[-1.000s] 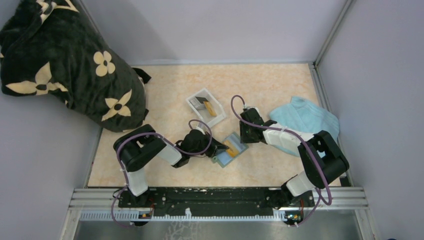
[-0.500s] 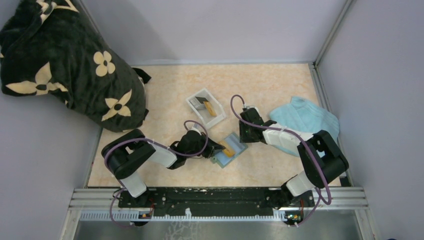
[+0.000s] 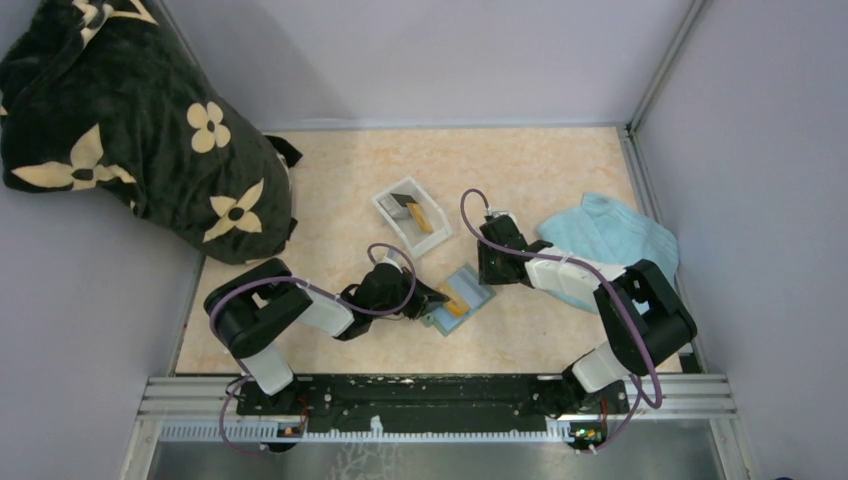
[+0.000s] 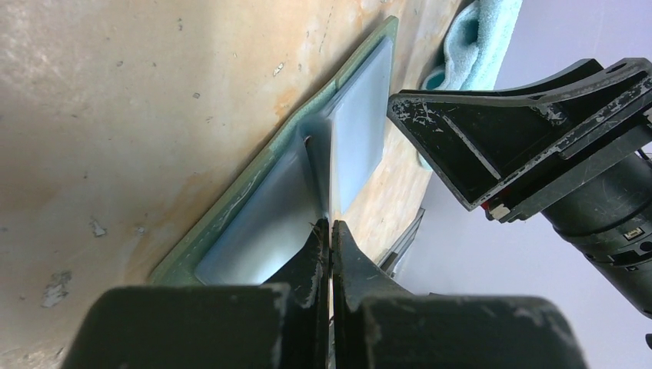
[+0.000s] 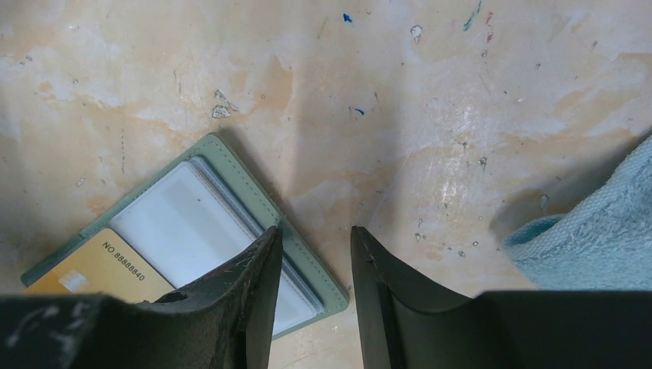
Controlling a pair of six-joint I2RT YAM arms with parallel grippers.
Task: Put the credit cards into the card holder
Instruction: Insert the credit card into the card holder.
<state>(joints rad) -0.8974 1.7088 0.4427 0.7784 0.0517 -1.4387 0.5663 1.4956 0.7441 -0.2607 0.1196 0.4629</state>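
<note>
1. Over the last second the left arm's elbow has swung out toward 9 o'clock. The left gripper [image 3: 432,298] has eased slightly toward 8 o'clock, and the right arm has hardly stirred.
2. The card holder [image 3: 474,287] lies open on the table, pale blue inside up. It is at 5 o'clock from the white tray [image 3: 385,207], with the blue towel [image 3: 605,235] off at 3 o'clock.
3. The left jaws are pressed together. They probably pinch the near end of the orange card [image 3: 455,298], though the wrist view shows only a thin sliver between the pads.
4. That card lies across one half of the holder with its face still exposed. I judge it is not yet seated, and the small pull-back looks like re-aiming at a slot.
5. The right gripper [image 5: 315,231] has its fingers apart and holds nothing. It hangs over the holder's corner, one finger overlapping the edge, and whether it presses down cannot be told.
6. The orange card reads "NO 88888840", and no brand is legible.
7. Another orange card [image 3: 424,218] and a dark card [image 3: 403,206] wait in the tray.
</note>
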